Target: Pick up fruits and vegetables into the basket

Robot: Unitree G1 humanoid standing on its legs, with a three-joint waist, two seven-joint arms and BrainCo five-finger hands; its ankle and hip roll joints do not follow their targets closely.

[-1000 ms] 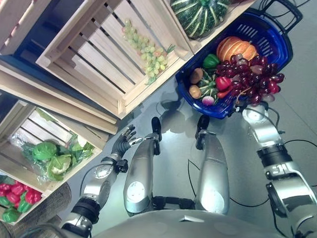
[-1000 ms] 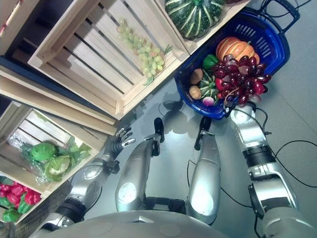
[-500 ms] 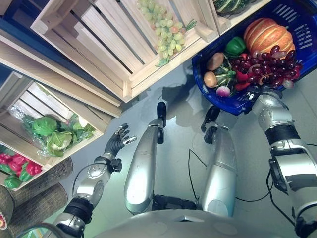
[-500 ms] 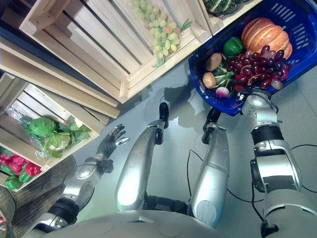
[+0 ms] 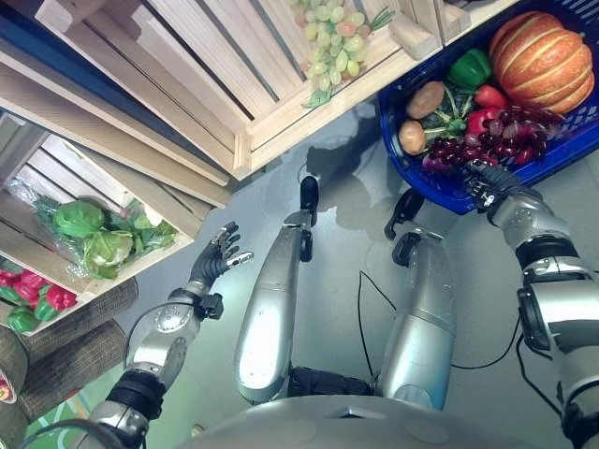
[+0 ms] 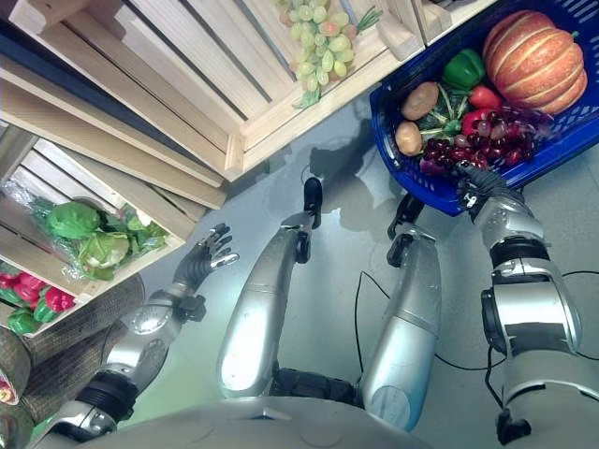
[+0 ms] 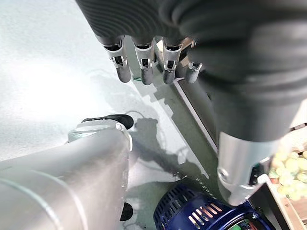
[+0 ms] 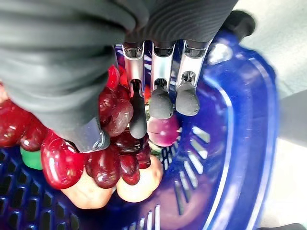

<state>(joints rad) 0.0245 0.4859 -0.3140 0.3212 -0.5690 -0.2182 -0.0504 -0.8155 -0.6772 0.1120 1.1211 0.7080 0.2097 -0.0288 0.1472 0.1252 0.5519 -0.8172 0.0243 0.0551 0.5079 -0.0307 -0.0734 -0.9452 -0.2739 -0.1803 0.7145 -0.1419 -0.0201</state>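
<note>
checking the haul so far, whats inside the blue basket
The blue basket holds a pumpkin, green pepper, two potatoes, a red pepper and dark red grapes under the right hand. Anything beneath is covered.

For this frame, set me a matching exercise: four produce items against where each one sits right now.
Items:
1. pumpkin
2. green grapes
3. cabbages
4. red grapes

Places:
A. in the slatted wooden crate next to the basket
B. in the lower wooden crate on the robot's left
C. in the blue basket, at the fingers of the right hand
D. in the blue basket, at its end far from the right hand

Pairs: 1-D, 2-A, 3-B, 4-C
</note>
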